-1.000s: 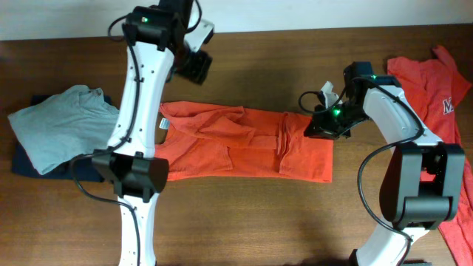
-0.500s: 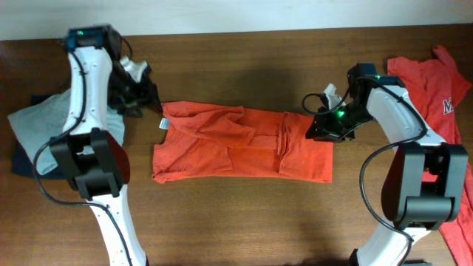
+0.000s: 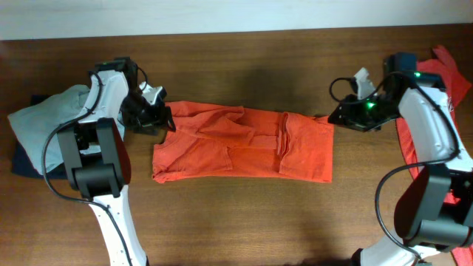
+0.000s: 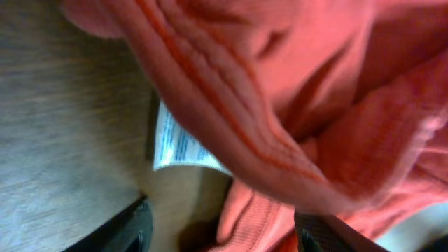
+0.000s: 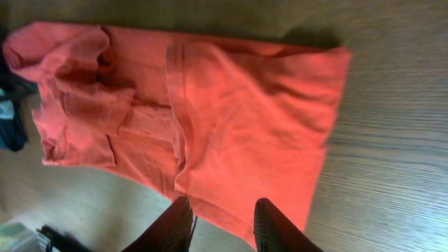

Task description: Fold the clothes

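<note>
orange shirt (image 3: 244, 144) flat on table (image 3: 244, 214)

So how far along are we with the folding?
Done: the orange shirt lies folded into a long strip. In hand: left end effector open at its collar end; right end effector open, empty, beside the hem. Remaining: cross-folds, plus the red shirt lying unfolded.

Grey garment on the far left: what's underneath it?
A dark navy garment pokes out from under the grey garment; the rest of it, and anything else beneath, is covered.
</note>
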Controlling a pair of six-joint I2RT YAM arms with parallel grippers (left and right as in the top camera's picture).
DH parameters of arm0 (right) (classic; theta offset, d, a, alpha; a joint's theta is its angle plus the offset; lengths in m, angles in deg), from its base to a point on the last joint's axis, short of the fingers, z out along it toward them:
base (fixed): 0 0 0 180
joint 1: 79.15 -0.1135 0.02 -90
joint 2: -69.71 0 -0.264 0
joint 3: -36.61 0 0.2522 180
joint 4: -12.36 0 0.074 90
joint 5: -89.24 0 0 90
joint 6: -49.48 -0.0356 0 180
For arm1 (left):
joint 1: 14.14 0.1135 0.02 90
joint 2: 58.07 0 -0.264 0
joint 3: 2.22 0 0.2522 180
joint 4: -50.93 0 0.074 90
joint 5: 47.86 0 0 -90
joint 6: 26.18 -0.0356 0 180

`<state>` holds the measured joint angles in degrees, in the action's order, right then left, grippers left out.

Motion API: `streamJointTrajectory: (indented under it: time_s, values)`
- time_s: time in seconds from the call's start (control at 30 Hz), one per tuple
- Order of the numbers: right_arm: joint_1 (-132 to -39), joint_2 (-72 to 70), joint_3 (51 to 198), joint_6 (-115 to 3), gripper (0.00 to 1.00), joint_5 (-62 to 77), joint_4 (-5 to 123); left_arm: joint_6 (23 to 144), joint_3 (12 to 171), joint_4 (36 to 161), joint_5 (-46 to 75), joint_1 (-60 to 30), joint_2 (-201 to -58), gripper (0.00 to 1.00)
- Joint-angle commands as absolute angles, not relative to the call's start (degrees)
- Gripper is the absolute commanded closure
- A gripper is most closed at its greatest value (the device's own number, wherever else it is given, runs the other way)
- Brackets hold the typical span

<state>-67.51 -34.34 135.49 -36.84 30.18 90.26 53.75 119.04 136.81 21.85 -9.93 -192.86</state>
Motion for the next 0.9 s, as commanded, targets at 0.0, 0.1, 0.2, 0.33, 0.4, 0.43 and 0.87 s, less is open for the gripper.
streamJointTrajectory:
  time_s: [0.0, 0.1, 0.2, 0.33, 0.4, 0.43, 0.87]
  values:
    - [-65.81, -32.68, 136.5, -36.08, 0.65, 30.51, 90.7, 52.53, 115.11, 133.53, 20.39, -10.47, -191.78, 0.35]
    - [-65.22, -32.68, 136.5, -36.08, 0.66, 30.51, 91.18, 52.53, 112.77, 130.66, 20.45, -11.55, -191.78, 0.35]
    - [-65.2, -32.68, 136.5, -36.05, 0.65, 30.51, 91.49, 52.55, 110.47, 128.74, 20.17, -13.03, -191.78, 0.36]
    - [-65.2, -32.68, 136.5, -36.08, 0.66, 30.51, 91.55, 52.62, 109.38, 127.34, 19.38, -14.34, -191.78, 0.37]
    - [-65.2, -32.68, 136.5, -36.08, 0.66, 30.51, 91.62, 54.13, 109.38, 126.23, 19.38, -14.41, -191.78, 0.37]
    - [-65.2, -32.68, 136.5, -36.05, 0.66, 30.51, 91.73, 54.58, 109.38, 125.75, 19.38, -14.41, -191.78, 0.37]
    - [-65.2, -32.68, 136.5, -36.05, 0.66, 30.48, 92.36, 55.15, 109.9, 127.36, 18.99, -15.11, -191.3, 0.99]
